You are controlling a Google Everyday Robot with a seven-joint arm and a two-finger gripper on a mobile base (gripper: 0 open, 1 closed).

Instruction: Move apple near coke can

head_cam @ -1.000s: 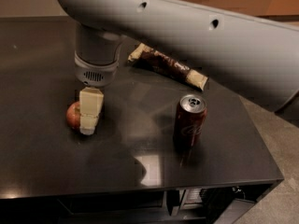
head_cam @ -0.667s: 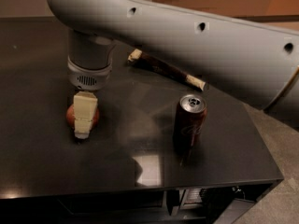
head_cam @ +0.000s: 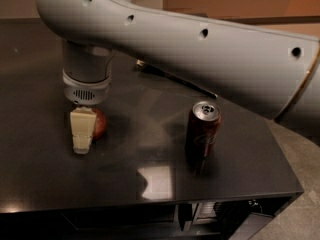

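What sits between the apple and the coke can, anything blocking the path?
Nothing visible. Only bare tabletop lies between the apple and the coke can. The pincer is down at the apple, on the side away from the can, off that path.

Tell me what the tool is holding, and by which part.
Nothing yet. The tool is down at the apple, covering its left side, but does not grip it yet. The coke can stands untouched to the right.
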